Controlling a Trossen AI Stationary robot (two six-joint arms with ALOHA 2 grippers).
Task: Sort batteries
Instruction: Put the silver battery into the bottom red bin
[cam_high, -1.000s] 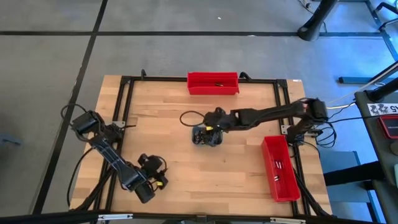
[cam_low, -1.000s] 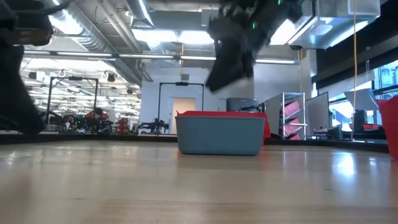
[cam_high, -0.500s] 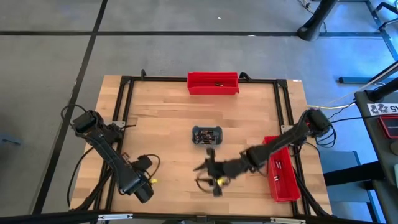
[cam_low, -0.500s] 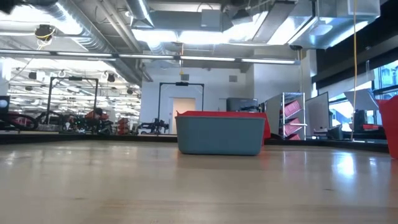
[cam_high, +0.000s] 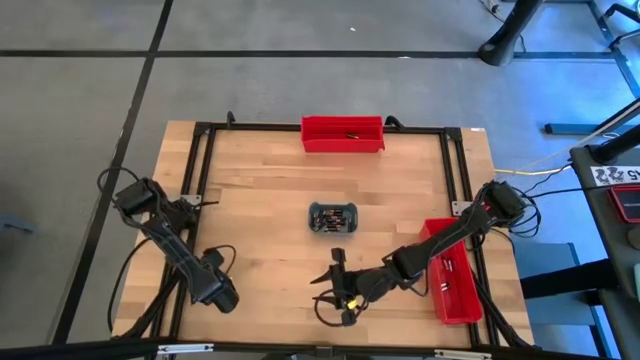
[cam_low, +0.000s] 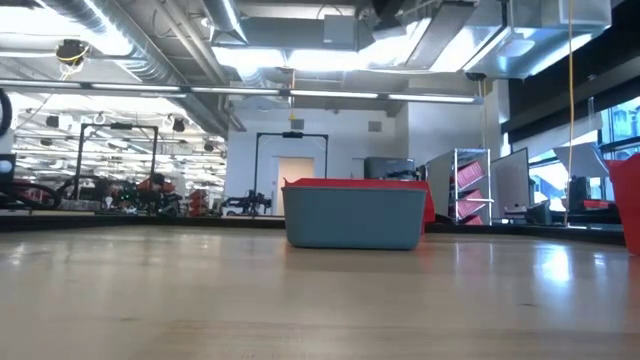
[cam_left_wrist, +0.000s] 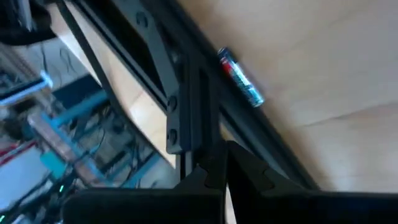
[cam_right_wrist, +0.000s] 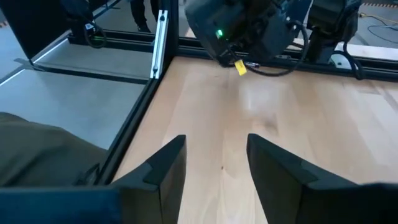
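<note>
The small grey-blue tray (cam_high: 333, 217) sits mid-table with several tiny batteries (cam_high: 328, 218) in it; the low view shows its wall (cam_low: 352, 218). One battery (cam_left_wrist: 241, 78), red and teal, lies on the wood beside the black frame rail (cam_left_wrist: 186, 93). My left gripper (cam_high: 222, 297) is shut at the near left, its fingers (cam_left_wrist: 219, 167) over that rail, with nothing between them. My right gripper (cam_high: 328, 292) stands open near the front edge, pointing left, with bare wood between its fingers (cam_right_wrist: 214, 163).
A red bin (cam_high: 343, 133) stands at the far edge, and another (cam_high: 450, 272) lies along the right side; each holds a few batteries. A black frame (cam_high: 205, 160) borders the tabletop. The left arm's wrist (cam_right_wrist: 242, 28) shows ahead of my right gripper.
My right gripper has swung from above the grey-blue tray toward the table's near edge, and it now points left, high over the wood. My left gripper has drawn back toward the near left corner.
</note>
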